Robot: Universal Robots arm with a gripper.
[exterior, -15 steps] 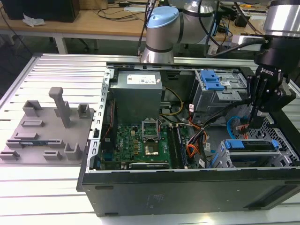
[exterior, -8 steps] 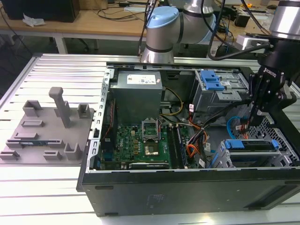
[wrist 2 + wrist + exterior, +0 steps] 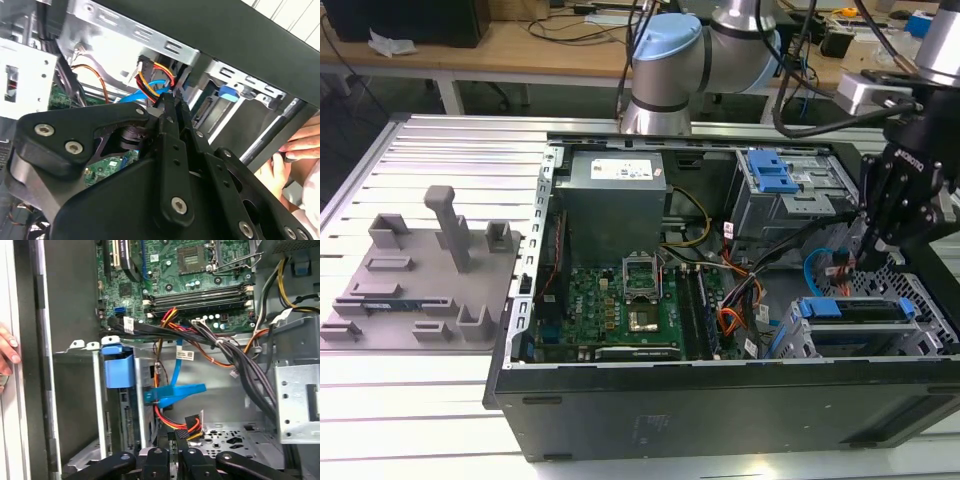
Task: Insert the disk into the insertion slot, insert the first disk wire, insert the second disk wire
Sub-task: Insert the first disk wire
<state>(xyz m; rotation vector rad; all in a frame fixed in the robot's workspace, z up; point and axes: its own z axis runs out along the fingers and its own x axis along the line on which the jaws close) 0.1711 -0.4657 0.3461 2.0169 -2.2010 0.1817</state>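
The jaws are nearly closed, their tips at the small black plug of the thin orange-and-black wire bundle [image 3: 192,421]; I cannot tell whether they pinch it. The wires run straight ahead of the jaws, past the light-blue flat cable [image 3: 175,371]. To one side, the exterior view shows the blue-framed silver disk [image 3: 855,309] seated in the grey perforated sheet-metal cage [image 3: 932,300].

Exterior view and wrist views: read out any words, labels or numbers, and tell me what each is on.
Nothing can be quoted.
White label on the power supply: print too small to read.
White tag on the second disk wire: blurred.
Motherboard markings: too small to read.
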